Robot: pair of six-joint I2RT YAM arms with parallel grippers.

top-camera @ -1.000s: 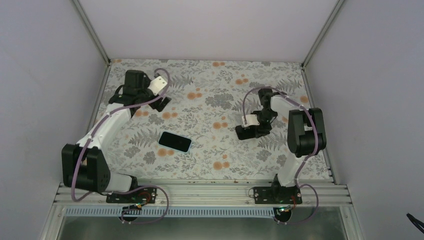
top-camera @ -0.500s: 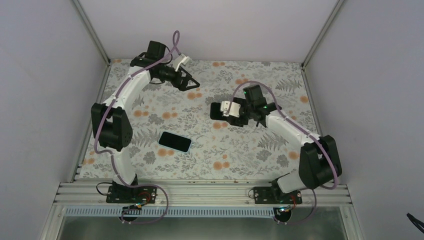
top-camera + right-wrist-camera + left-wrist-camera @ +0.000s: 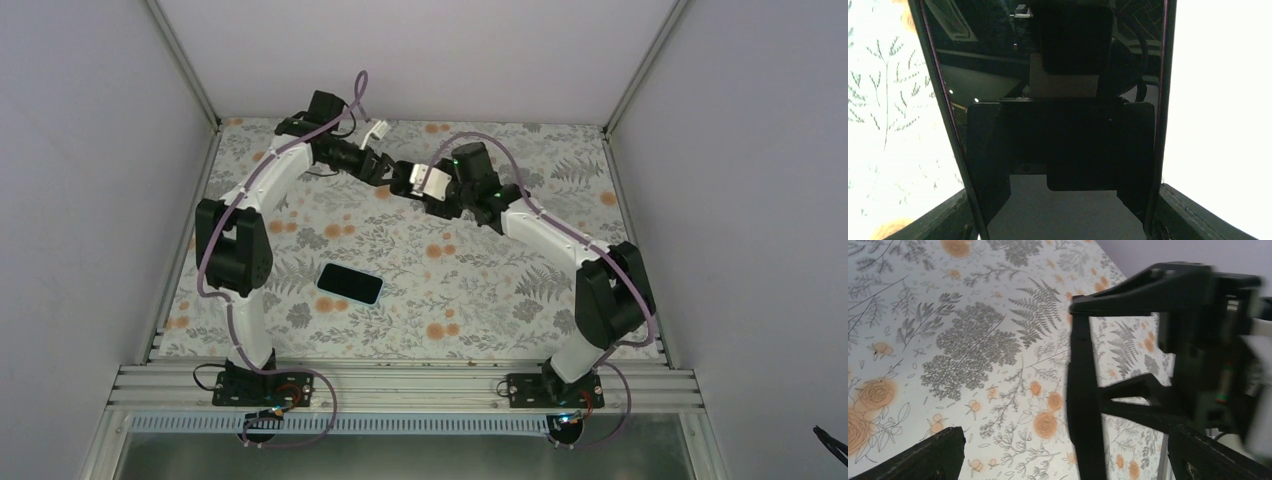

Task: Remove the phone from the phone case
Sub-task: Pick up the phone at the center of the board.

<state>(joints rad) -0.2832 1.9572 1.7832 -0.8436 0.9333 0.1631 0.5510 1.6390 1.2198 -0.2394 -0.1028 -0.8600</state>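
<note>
Bases of the white-and-black left arm [image 3: 245, 330] and right arm [image 3: 575, 345] stand at the near edge of the flower-patterned table [image 3: 480, 300]. Just beyond them, left of the middle, we see a flat black rectangular phone with a pale blue rim [image 3: 350, 284]. It lies askew to the table's edges and well apart from both grippers. Whether that rim is the case we cannot tell.

Farther on, close to the far edge and near its middle, the two arms reach inward and meet above the table. The right gripper [image 3: 408, 180] is clamped on a glossy black slab with thin purple-tinted edges [image 3: 1063, 150]. In its wrist view the fingers [image 3: 955, 220] press the slab's two side edges, and the dark face mirrors the gripper. We cannot tell whether this slab is a phone or a case.

The left gripper [image 3: 384, 170] comes in from the far left corner with its jaws spread wide. Its wrist view shows its fingertips [image 3: 940, 457] far apart at the lower corners. Between them stands a thin black upright bar [image 3: 1082, 405], perhaps the slab edge-on, touching neither as far as we can see.
</note>
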